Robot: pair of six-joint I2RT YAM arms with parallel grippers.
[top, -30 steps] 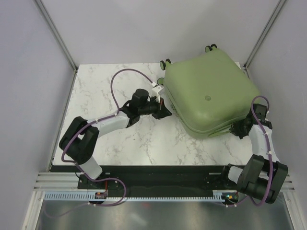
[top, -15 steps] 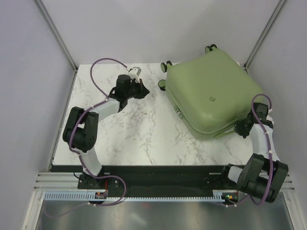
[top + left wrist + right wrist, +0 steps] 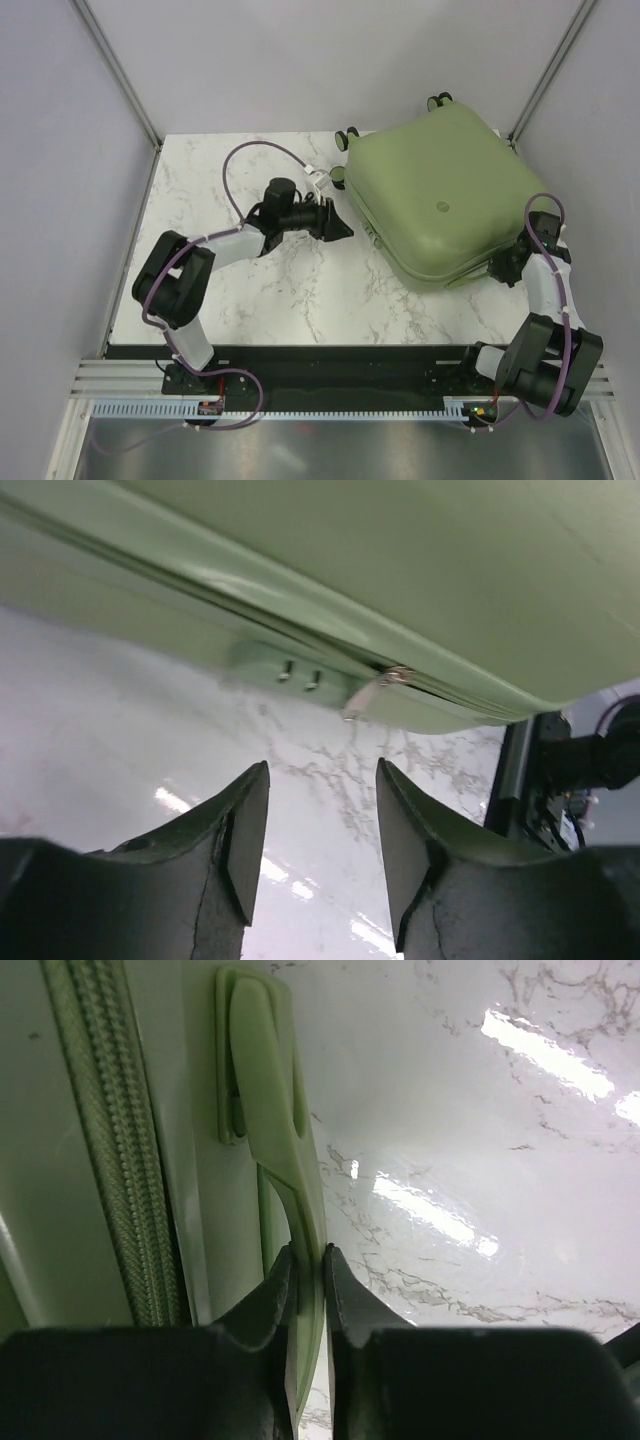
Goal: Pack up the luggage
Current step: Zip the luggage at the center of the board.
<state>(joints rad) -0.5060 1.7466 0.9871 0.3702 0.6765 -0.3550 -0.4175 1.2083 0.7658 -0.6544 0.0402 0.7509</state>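
Luggage (image 3: pixel 440 200) lies shut (contents hidden); left gripper (image 3: pixel 322 780), swung back toward its zipper pull (image 3: pixel 365 695) just ahead, now gapes empty; right gripper (image 3: pixel 308 1260) pinches the handle (image 3: pixel 265 1090).

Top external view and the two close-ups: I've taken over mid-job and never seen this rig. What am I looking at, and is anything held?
The wide picture looks down from above and behind two robot arms bolted at the near edge of a marble table. One thing lies on it: a green suitcase with its lid down. The other two pictures come from cameras on the wrists, so the dark shapes at the bottom are each arm's own jaws. The left arm has its jaws open and empty, facing the suitcase's seam and zipper pull. The right arm has its jaws pinched on the suitcase's handle.
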